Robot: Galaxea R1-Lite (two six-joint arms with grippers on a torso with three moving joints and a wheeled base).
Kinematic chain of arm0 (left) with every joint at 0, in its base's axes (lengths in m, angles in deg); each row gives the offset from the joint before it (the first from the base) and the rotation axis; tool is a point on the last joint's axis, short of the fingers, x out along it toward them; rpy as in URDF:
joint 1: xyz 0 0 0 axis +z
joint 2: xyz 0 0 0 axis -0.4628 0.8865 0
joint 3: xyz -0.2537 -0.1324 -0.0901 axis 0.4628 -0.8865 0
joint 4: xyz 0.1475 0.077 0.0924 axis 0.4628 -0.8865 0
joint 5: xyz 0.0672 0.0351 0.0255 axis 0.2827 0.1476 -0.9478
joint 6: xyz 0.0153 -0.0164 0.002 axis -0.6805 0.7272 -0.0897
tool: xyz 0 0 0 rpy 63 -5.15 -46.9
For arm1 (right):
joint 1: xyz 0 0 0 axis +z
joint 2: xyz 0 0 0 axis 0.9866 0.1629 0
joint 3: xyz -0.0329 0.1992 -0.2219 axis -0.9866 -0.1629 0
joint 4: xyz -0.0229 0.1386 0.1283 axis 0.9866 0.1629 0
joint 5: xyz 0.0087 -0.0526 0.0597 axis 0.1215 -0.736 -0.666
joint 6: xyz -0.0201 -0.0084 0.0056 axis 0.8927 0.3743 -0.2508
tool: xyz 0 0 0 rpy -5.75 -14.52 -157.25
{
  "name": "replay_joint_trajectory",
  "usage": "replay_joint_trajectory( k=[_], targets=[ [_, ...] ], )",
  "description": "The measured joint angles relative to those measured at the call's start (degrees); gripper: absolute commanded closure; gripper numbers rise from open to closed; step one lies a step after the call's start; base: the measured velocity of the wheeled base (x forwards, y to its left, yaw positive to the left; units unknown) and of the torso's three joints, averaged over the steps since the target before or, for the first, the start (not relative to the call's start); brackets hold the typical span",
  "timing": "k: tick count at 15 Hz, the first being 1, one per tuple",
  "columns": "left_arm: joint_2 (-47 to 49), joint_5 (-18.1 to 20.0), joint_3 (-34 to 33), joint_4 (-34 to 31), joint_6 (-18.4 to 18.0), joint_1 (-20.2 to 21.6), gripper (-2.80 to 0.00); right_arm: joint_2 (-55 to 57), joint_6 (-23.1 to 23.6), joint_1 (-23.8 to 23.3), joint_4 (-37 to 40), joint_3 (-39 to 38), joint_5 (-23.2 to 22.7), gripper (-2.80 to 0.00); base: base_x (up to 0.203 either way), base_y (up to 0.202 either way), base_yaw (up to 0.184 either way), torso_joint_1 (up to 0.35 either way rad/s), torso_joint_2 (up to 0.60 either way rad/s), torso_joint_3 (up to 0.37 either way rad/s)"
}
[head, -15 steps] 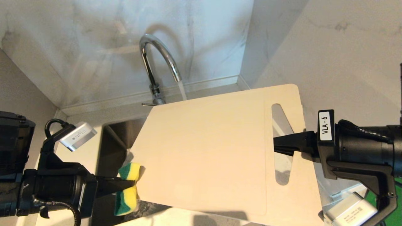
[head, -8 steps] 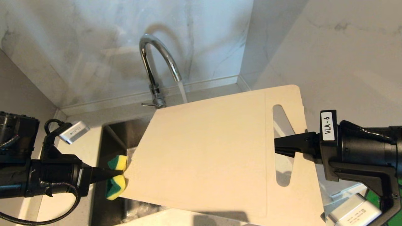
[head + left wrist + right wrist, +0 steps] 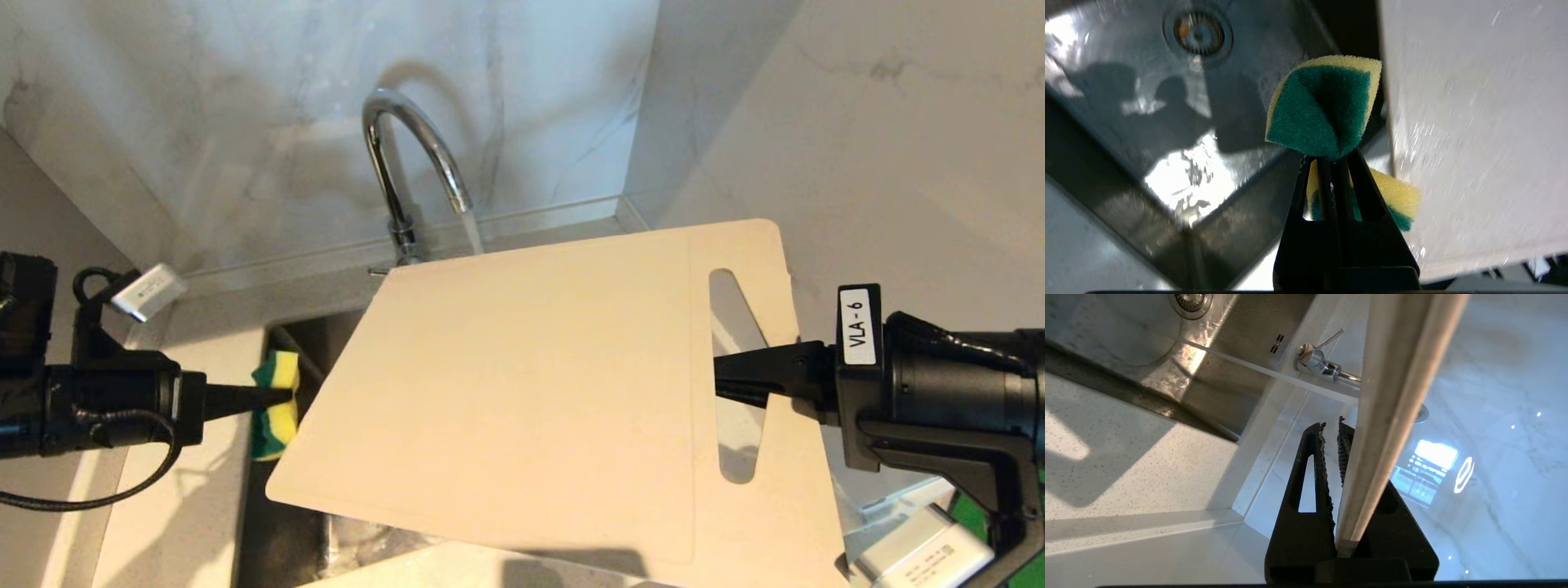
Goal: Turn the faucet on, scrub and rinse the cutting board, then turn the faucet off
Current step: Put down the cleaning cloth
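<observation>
Cutting board centre frame, tilted over sink, gripped at slotted right edge by right end effector, clamped tight. Left end effector at left, pinching sponge beside board's left edge. Faucet upper centre, water running.

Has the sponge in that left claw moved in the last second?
Yes. The sponge, pinched in the left gripper, has slid leftward and back toward the faucet side, off the cutting board, toward the sink edge.
</observation>
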Motion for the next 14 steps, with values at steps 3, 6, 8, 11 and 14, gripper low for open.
replay_joint_trajectory(
  k=[3,6,8,11,14],
  targets=[
    [0.0,0.0,7.9,-2.0,4.8,-0.7,0.00,-0.5,0.0,0.1,0.0,-0.4,0.0,0.00,0.000,0.000,0.000,0.000,0.00,0.000],
    [0.3,-0.4,16.2,-6.4,10.9,-5.7,0.00,-1.4,0.3,0.1,0.0,-1.8,0.1,0.00,0.000,0.000,0.000,0.000,0.00,0.000],
    [1.2,-1.8,20.2,-7.7,14.4,-11.7,0.00,-1.9,0.5,0.2,0.0,-2.8,0.0,0.00,0.000,0.000,0.000,0.000,0.00,0.000],
    [4.8,-7.8,25.9,-7.9,16.1,-21.3,0.00,-3.1,0.6,0.2,-0.1,-3.9,-0.1,0.00,0.000,0.000,0.000,0.000,0.00,0.000],
    [10.4,-10.6,31.4,-7.7,16.5,-27.6,0.00,-4.8,0.5,0.3,0.0,-5.9,-0.1,0.00,0.000,0.000,0.000,0.000,0.00,0.000]
  ],
)
